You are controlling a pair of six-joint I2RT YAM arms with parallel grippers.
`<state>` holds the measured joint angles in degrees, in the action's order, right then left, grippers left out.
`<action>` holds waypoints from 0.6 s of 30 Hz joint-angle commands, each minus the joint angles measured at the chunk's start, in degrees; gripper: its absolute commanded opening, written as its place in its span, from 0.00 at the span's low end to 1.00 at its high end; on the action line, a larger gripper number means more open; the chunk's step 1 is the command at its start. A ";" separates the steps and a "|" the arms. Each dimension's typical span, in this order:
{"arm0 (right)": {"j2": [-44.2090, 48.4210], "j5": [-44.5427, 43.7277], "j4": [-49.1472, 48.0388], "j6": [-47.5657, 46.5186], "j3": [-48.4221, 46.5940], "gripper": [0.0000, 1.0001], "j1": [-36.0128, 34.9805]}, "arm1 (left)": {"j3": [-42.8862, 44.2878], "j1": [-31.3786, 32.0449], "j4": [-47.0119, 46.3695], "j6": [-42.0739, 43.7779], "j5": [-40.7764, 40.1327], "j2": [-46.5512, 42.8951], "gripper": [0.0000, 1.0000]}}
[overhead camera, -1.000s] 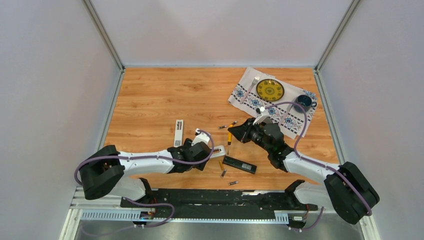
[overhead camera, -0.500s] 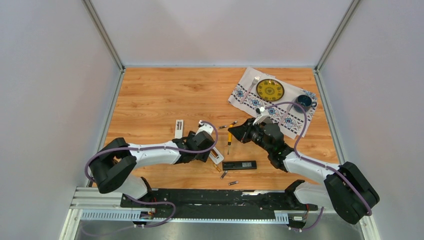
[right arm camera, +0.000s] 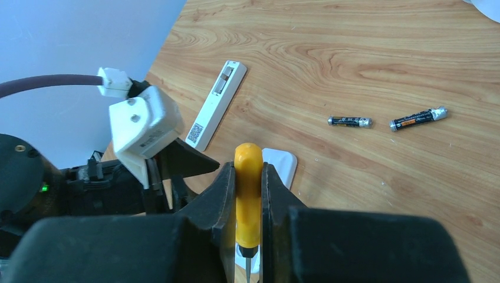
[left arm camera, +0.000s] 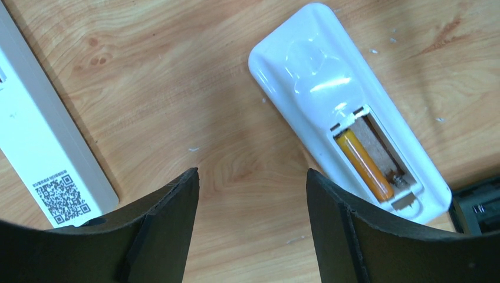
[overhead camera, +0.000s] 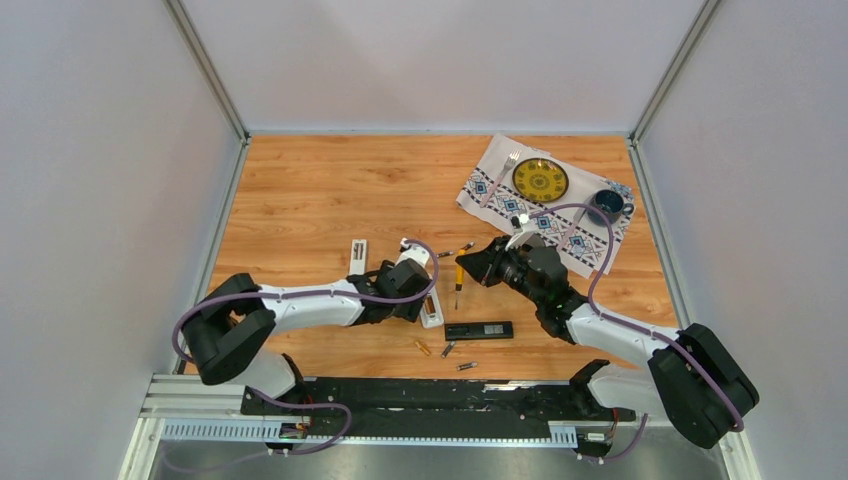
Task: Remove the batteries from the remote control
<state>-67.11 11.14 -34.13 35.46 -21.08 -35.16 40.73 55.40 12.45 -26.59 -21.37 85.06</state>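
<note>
Batteries (overhead camera: 447, 349) strewn over the wooden tabletop (overhead camera: 320, 190), with one slim golden-orange cell (left arm camera: 364, 165) lodged in the open compartment of the white plastic remote control (left arm camera: 306, 71). Remote lying back-up near the tabletop's middle, well away from every edge. Two dark cells with silvery ends (right arm camera: 350, 121) resting apart on the wood beyond it. Three more, one of them golden, loose between the remote and the near edge, just beside a flat black rectangular bar (overhead camera: 479, 329). Long white plastic strip with a QR code (left arm camera: 41, 153) left of the remote, apart from it.

Broad bare wood across the far left of the tabletop, hemmed by grey walls on three sides. Patterned white cloth (overhead camera: 485, 185) in the far right corner, carrying a round yellow plate (overhead camera: 540, 180), a fork (overhead camera: 503, 168) and a dark blue cup (overhead camera: 606, 205).

Left gripper (left arm camera: 250, 218) low over the wood between strip and remote, black fingers (left arm camera: 171, 224) spread wide, grasping nothing. Right gripper (right arm camera: 248, 183) just right of the remote, fingers (right arm camera: 218, 194) clenched on the yellow-handled screwdriver (right arm camera: 248, 156). Handle pointing up, metal shaft pointing down.
</note>
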 commanded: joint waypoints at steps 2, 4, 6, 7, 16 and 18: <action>0.67 0.82 -3.57 -1.10 -2.30 0.00 0.18 | -4.16 -0.11 -1.55 -3.02 2.64 -11.03 0.74; -0.03 0.82 -3.49 -0.75 -2.91 0.00 0.18 | -6.35 -0.11 -2.42 -4.08 4.13 -13.50 0.72; -0.56 1.08 -4.10 0.04 -3.26 0.00 0.18 | -8.20 -0.11 -4.70 -5.31 5.71 -16.58 0.68; -1.52 1.17 -4.45 0.57 -3.53 0.00 0.18 | -9.78 -0.11 -5.50 -5.84 7.03 -17.46 0.67; -6.19 0.47 -2.53 3.65 -8.01 0.00 -1.32 | -16.47 -1.17 -15.51 -10.40 16.60 -21.33 0.50; -6.54 -1.46 -1.56 4.09 -8.89 0.00 -2.10 | -17.87 -1.78 -18.93 -11.11 18.19 -21.25 0.50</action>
<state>-73.12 12.25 -35.68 37.89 -26.33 -35.77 24.67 54.74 2.79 -34.52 -9.21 65.06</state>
